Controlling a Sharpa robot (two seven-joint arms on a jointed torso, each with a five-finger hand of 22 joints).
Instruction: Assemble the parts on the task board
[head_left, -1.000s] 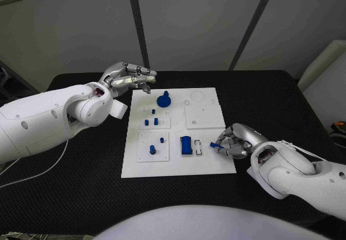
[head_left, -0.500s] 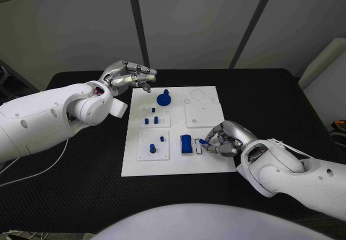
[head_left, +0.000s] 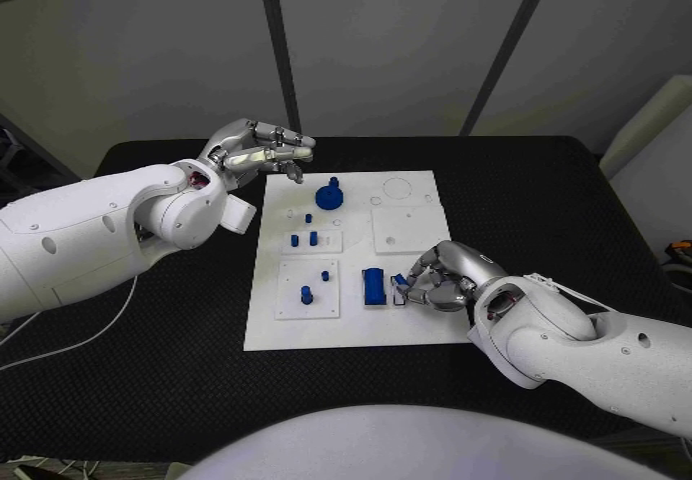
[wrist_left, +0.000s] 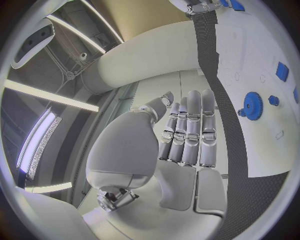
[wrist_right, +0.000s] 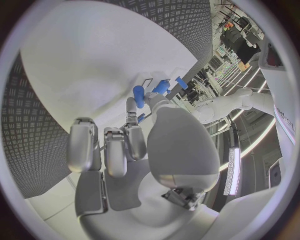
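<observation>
The white task board (head_left: 418, 325) lies mid-table. On it are a blue gear (head_left: 330, 198), a blue block (head_left: 374, 288) and several small blue pegs (head_left: 304, 295) standing in white plates. My right hand (head_left: 443, 276) is over the board's near right part and pinches a small blue part (head_left: 402, 291) just right of the blue block. In the right wrist view that part (wrist_right: 142, 118) sits at the fingertips of the right hand (wrist_right: 144, 145). My left hand (head_left: 261, 150) hovers over the board's far left corner and holds nothing. The left wrist view shows its fingers (wrist_left: 189, 131) extended, the gear (wrist_left: 252, 105) beyond them.
A raised white square plate (head_left: 404, 232) sits on the board's right half, with round recesses (head_left: 394, 189) beyond it. Black table (head_left: 548, 200) surrounds the board. A white cable (head_left: 87, 345) runs over the table at the near left.
My right hand has carried the small blue part a short way leftward, to the small white holder beside the blue block. The left hand has barely moved.
</observation>
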